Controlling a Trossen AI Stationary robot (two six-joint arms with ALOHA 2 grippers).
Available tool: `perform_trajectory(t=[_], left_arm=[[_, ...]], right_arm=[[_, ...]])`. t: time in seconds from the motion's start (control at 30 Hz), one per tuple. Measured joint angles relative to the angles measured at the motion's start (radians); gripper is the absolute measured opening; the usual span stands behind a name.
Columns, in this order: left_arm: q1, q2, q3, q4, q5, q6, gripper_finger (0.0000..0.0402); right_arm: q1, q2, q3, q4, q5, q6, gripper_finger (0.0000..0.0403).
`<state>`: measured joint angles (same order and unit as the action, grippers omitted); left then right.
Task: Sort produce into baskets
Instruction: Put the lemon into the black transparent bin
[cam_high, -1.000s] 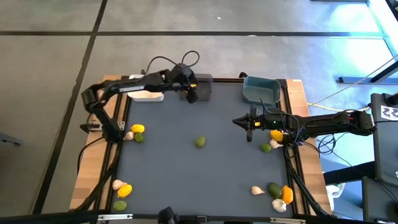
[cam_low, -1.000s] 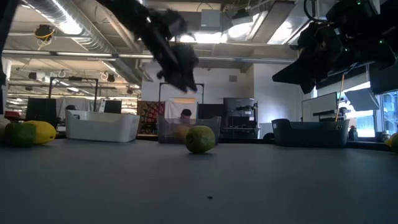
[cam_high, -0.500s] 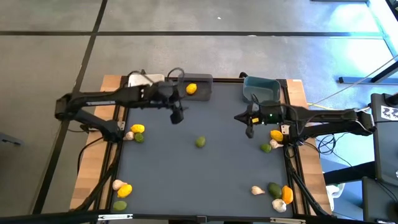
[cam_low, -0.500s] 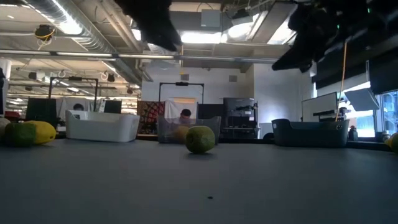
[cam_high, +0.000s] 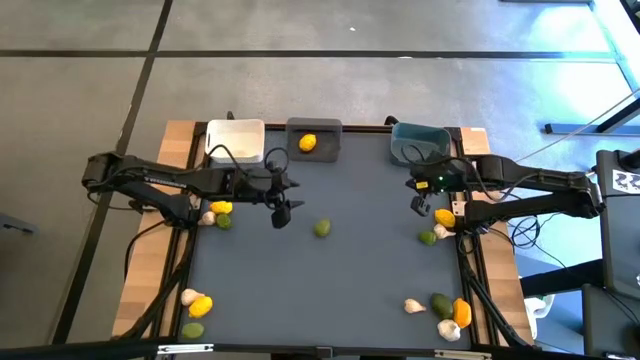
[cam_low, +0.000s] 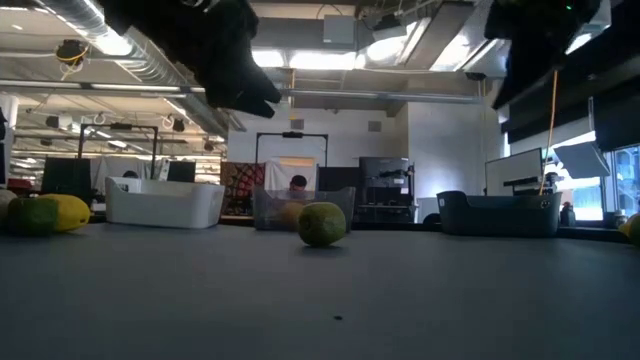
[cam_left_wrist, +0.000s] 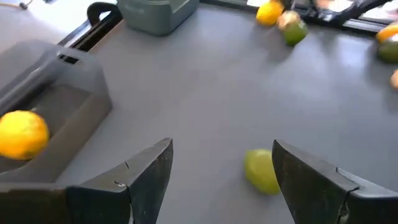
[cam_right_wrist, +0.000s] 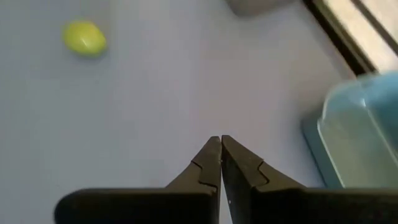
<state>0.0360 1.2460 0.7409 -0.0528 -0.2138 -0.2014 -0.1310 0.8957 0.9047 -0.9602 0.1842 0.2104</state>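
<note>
A green lime (cam_high: 322, 229) lies alone on the grey mat at mid-table; it also shows in the left wrist view (cam_left_wrist: 261, 170), the low view (cam_low: 322, 223) and the right wrist view (cam_right_wrist: 84, 37). My left gripper (cam_high: 281, 214) is open and empty, above the mat just left of that lime. My right gripper (cam_high: 421, 204) is shut and empty, below the teal basket (cam_high: 418, 143). A yellow lemon (cam_high: 308, 143) lies inside the dark grey basket (cam_high: 326, 129). The white basket (cam_high: 236, 138) stands left of it.
A lemon, a lime and a garlic bulb (cam_high: 218, 213) lie at the mat's left edge. Another such group lies at the near left (cam_high: 196, 306). A lemon and a lime (cam_high: 434, 226) lie at the right edge under my right arm, and several pieces at the near right (cam_high: 443, 312).
My left gripper has left the dark grey basket, where the lemon now lies, and has gone toward the table's near edge and left, stopping beside the lone lime. My right gripper has gone a little toward the table's right edge.
</note>
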Motion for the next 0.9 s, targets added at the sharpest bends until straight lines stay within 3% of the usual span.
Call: perform_trajectory(t=[0.23, 0.53, 0.63, 0.9], left_arm=[[-0.017, 0.000, -0.029, 0.024, -0.001, -0.033, 0.0269], [-0.017, 0.000, -0.029, 0.044, -0.001, -0.035, 0.0269], [-0.017, 0.000, -0.029, 0.044, -0.001, -0.034, 0.0269], [-0.017, 0.000, -0.029, 0.044, -0.001, -0.034, 0.0269]], right_arm=[[0.000, 0.110, 0.000, -0.182, 0.000, 0.080, 0.0014], [0.000, 0.367, 0.000, -0.414, 0.005, 0.211, 0.0020], [0.000, 0.447, -0.001, -0.458, -0.005, 0.228, 0.0050], [-0.001, 0.601, -0.028, -0.464, -0.011, 0.227, 0.0195]])
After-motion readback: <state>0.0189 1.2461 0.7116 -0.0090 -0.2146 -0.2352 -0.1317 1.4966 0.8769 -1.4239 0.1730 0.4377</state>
